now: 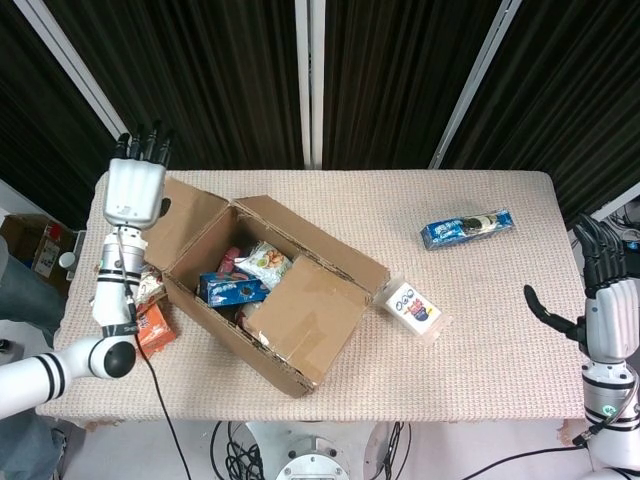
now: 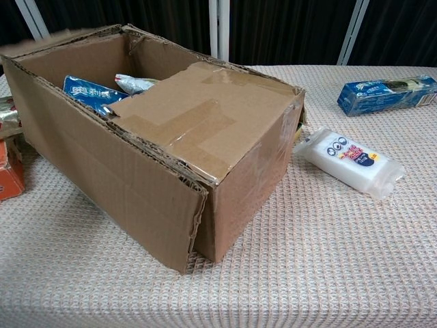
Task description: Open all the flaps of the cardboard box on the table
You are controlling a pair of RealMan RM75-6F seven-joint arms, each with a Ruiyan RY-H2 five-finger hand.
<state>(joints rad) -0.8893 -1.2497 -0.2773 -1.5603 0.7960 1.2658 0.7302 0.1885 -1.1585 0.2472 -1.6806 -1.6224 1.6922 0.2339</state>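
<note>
Far left: left hand [image 1: 135, 190] is up over the table's back-left corner, fingers straight and apart, grasping nothing, palm facing down, the opened flap [image 1: 187, 222] just beside it. Under that arm, snack packs [image 1: 152, 322] sit on the cloth by the box's left end; the orange one shows at the chest view's left edge too.

Centre-left: cardboard box [image 1: 275, 290], set at an angle on the table [image 1: 480, 320]. The left flap is folded out and lies low, so that half is open w/ a blue biscuit pack [image 1: 232, 290] and a chip bag [image 1: 262, 262] visible inside.

Centre: the taped flap [image 2: 198, 116] covers the right half, lying flat, still down. That's the step in hand, I'd say. To do it well: get fingertips under the free edge facing the open half, lift and swing it outward toward the right end, and brace the box wall w/ the other hand so the box doesn't slide or tip.

Right of box: white plastic-wrapped pack lies near the end wall where that flap would swing, so it may get nudged. Blue packet [image 1: 467, 228] further back, well apart.

Far right: right hand [image 1: 598, 300] at the table edge, fingers upright and spread, nothing held.
</note>
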